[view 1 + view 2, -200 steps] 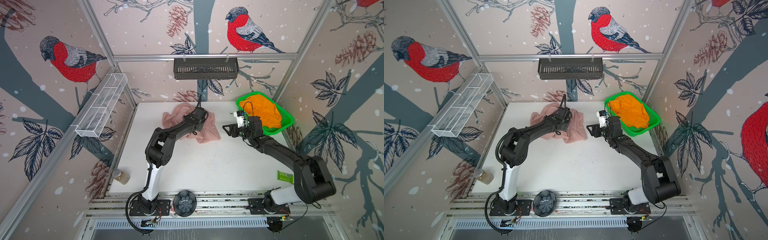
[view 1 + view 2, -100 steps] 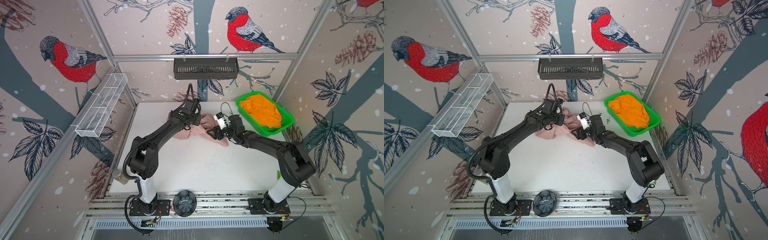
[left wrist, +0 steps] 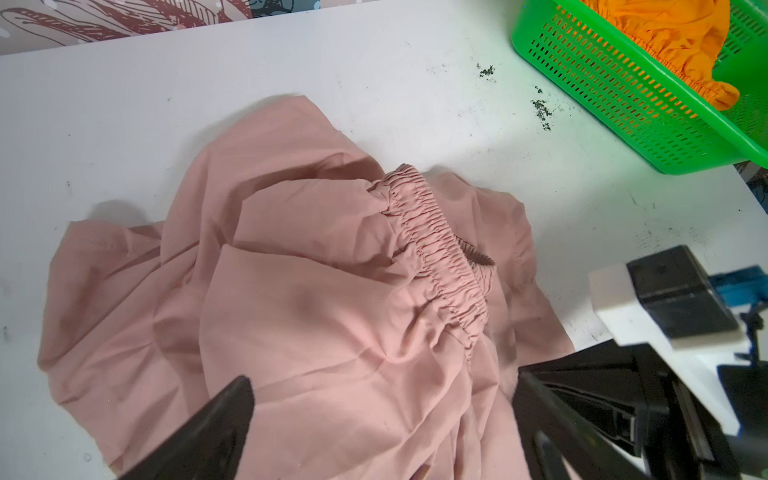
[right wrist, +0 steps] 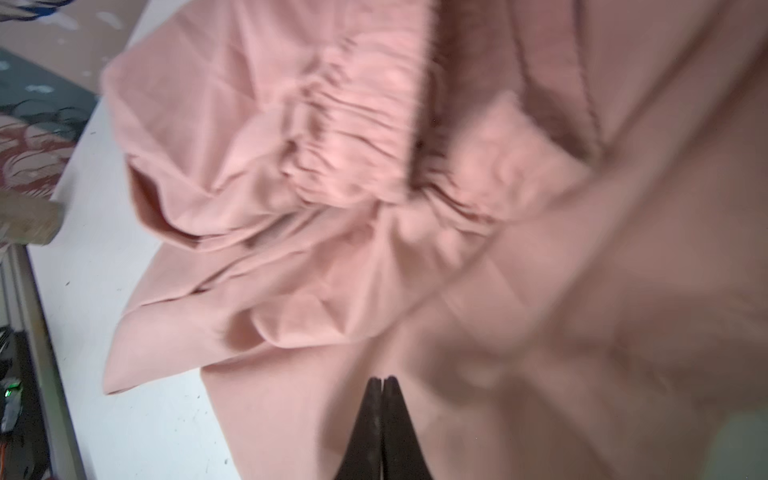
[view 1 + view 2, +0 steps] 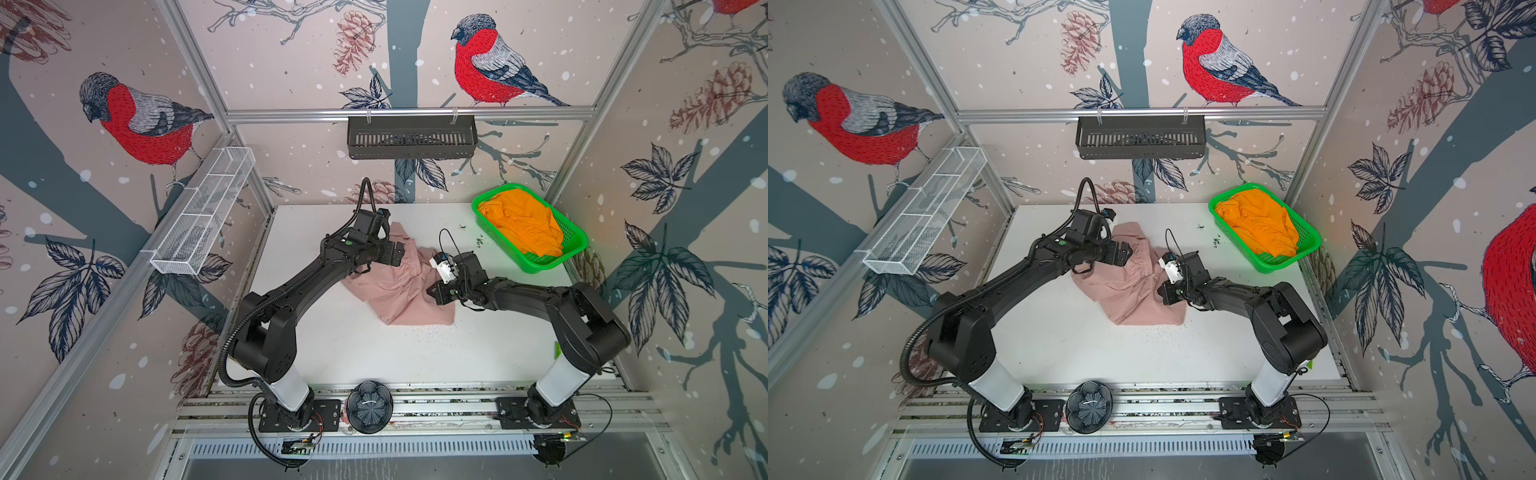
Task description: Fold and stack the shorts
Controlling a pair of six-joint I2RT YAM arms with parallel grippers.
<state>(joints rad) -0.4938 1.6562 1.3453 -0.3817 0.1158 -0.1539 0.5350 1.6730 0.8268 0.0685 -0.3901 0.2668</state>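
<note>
The pink shorts [image 5: 399,291] [image 5: 1133,291] lie crumpled mid-table, their gathered waistband [image 3: 436,249] facing up. My left gripper [image 3: 382,415] [image 5: 394,257] hovers over their back-left part, open, with nothing between its fingers. My right gripper [image 4: 382,380] [image 5: 437,294] is at their right edge, its fingertips pressed together in the pink cloth [image 4: 291,249]. The orange shorts [image 5: 523,224] [image 5: 1258,224] [image 3: 665,25] sit bunched in the green basket [image 5: 540,268] [image 3: 623,104] at the back right.
A black slotted basket [image 5: 411,137] hangs on the back rail. A white wire shelf [image 5: 203,216] is on the left wall. Dark crumbs [image 5: 478,239] lie near the green basket. A round black object [image 5: 370,407] sits on the front rail.
My left gripper has opened and let go of the pink shorts. My right gripper came over from beside the basket and shut at their right edge. The cloth now reaches further forward.
</note>
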